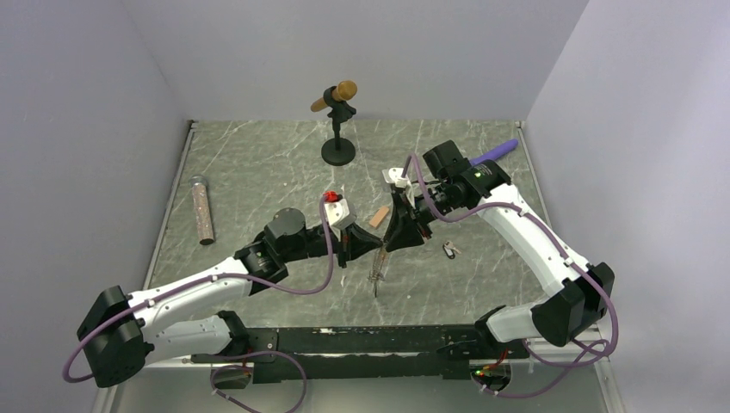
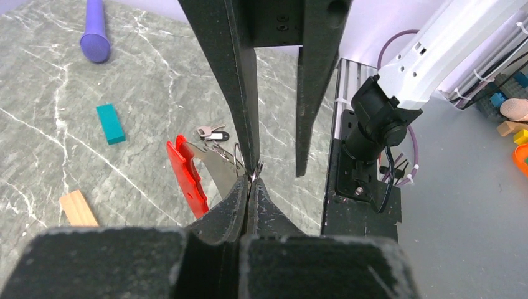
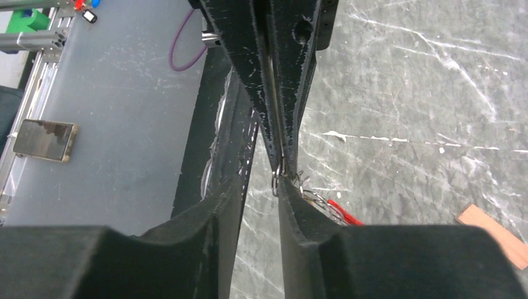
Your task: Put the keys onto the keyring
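Left gripper (image 2: 251, 182) is clamped shut on the keyring (image 2: 187, 174) (its red clip dangling) over mid-bench (image 1: 258, 163). Right gripper (image 3: 261, 180) stands slightly open around the ring, letting it go. Keys (image 1: 449, 249) lie at the keyring's 3 o'clock.

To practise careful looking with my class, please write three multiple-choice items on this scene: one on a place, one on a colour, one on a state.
1. The keys lie: A on the table, right of the hanging keyring; B at the table's left edge; C by the far wall.
2. The keyring's clip is: A blue; B red; C green.
3. The left pincer is: A wide open; B shut on the keyring; C resting on the table.
Answers: 1 A, the top view shows them there; 2 B, plainly red from the left wrist; 3 B, its fingers meet on the metal.
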Robot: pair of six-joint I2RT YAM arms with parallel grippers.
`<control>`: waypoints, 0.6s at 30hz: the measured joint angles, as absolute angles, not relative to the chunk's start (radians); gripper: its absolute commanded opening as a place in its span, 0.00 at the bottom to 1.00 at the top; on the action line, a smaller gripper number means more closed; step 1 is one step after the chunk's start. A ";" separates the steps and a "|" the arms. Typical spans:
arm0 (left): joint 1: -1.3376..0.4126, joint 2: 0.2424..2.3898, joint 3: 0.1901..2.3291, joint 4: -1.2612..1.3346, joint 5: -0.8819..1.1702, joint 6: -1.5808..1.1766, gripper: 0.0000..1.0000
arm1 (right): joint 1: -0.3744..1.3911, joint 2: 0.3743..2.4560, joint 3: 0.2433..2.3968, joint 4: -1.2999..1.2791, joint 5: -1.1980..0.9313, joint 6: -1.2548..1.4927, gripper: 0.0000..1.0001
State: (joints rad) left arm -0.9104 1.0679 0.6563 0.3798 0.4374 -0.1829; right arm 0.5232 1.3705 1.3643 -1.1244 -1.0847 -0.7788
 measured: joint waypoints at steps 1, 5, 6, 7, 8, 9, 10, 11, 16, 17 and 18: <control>-0.909 1.066 0.654 0.381 0.432 -0.184 0.00 | 0.521 1.370 1.364 -1.127 -1.090 -0.778 0.39; -0.901 1.048 0.629 0.403 0.429 -0.209 0.00 | 0.496 1.356 1.364 -1.128 -1.107 -0.781 0.39; -0.899 1.042 0.620 0.408 0.432 -0.219 0.00 | 0.487 1.351 1.364 -1.128 -1.109 -0.781 0.39; -0.897 1.037 0.612 0.412 0.434 -0.228 0.00 | 0.477 1.344 1.364 -1.127 -1.110 -0.781 0.39; -0.894 1.033 0.604 0.417 0.437 -0.235 0.00 | 0.469 1.338 1.364 -1.124 -1.110 -0.781 0.39; -0.890 1.030 0.598 0.423 0.442 -0.246 0.00 | 0.463 1.333 1.364 -1.121 -1.110 -0.780 0.39; -0.887 1.027 0.593 0.427 0.446 -0.254 0.00 | 0.455 1.327 1.364 -1.118 -1.110 -0.779 0.39; -0.884 1.025 0.591 0.429 0.449 -0.262 0.00 | 0.452 1.324 1.364 -1.115 -1.111 -0.778 0.39; -0.877 1.018 0.587 0.457 0.460 -0.304 0.00 | 0.450 1.322 1.364 -1.114 -1.142 -0.779 0.39; -0.876 1.016 0.587 0.464 0.463 -0.311 0.00 | 0.450 1.324 1.364 -1.114 -1.152 -0.780 0.39; -0.875 1.015 0.587 0.470 0.467 -0.317 0.00 | 0.450 1.325 1.364 -1.114 -1.162 -0.780 0.39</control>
State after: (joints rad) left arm -0.8753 1.0145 0.5865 0.4698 0.4667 -0.3172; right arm 0.4503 1.3247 1.3640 -1.1141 -1.1618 -0.7803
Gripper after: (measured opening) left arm 0.012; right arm 0.390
